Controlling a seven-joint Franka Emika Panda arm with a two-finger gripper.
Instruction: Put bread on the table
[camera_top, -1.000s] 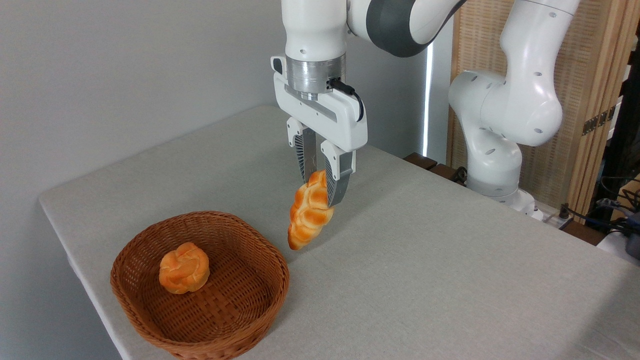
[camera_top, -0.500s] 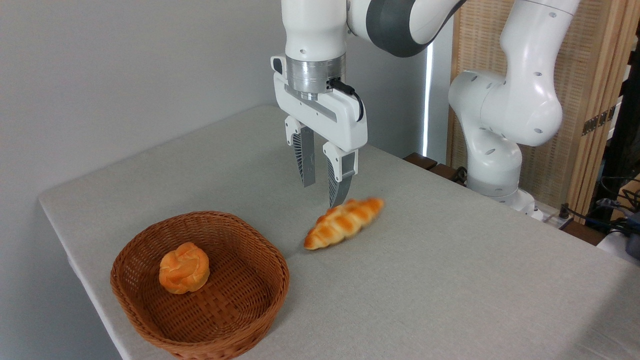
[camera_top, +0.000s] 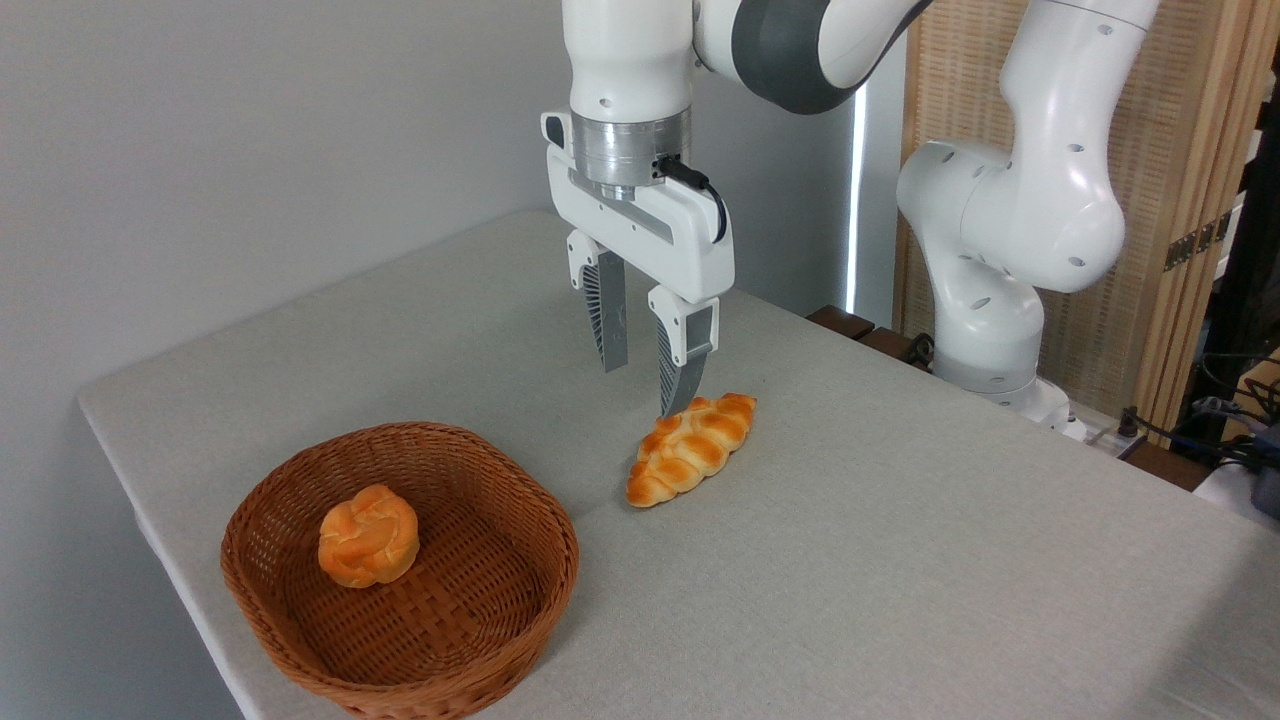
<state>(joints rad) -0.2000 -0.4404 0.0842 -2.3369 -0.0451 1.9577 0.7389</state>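
Long braided golden-orange bread loaf (camera_top: 692, 450) lies flat on the light grey-beige cloth-covered table (camera_top: 900, 540), outside and to the right of the brown wicker basket (camera_top: 400, 575), which holds a small round knotted bun (camera_top: 367, 535). White two-finger gripper (camera_top: 645, 385) hangs above the loaf's far end, fingers parted with a clear gap and holding nothing. Tip of the nearer grey finger (camera_top: 682, 375) sits just over the loaf's upper edge; can't tell whether it touches.

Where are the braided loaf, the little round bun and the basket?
braided loaf (camera_top: 692, 450): fixed camera view, middle of its plaited top.
round bun (camera_top: 368, 535): fixed camera view, centre of its knotted top.
basket (camera_top: 545, 520): fixed camera view, right side of its woven rim.
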